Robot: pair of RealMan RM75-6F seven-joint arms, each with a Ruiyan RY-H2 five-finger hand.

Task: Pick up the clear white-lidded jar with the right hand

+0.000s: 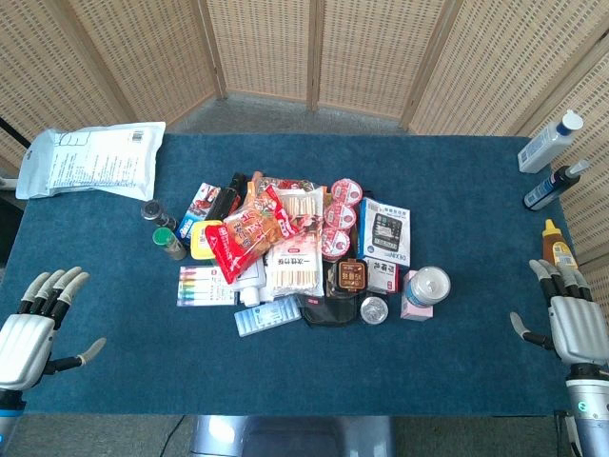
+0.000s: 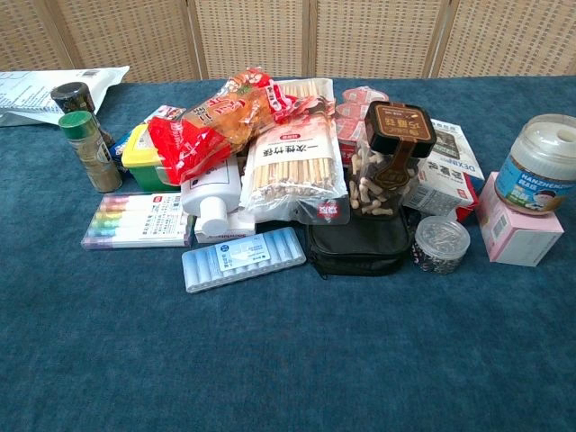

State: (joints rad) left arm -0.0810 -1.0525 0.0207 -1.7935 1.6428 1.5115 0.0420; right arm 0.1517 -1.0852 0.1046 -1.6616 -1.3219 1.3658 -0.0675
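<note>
Jar sits on the pink box; right hand well apart from it, fingers spread, holding nothing

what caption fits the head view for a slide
Both robot hands open at table edges, white-lidded jar untouched atop pink box.

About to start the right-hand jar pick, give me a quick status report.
Left robot hand and right robot hand open, both at table edge. Clear white-lidded jar upright on pink box, untouched. Small round tin beside it; right-side approach looks open.
</note>
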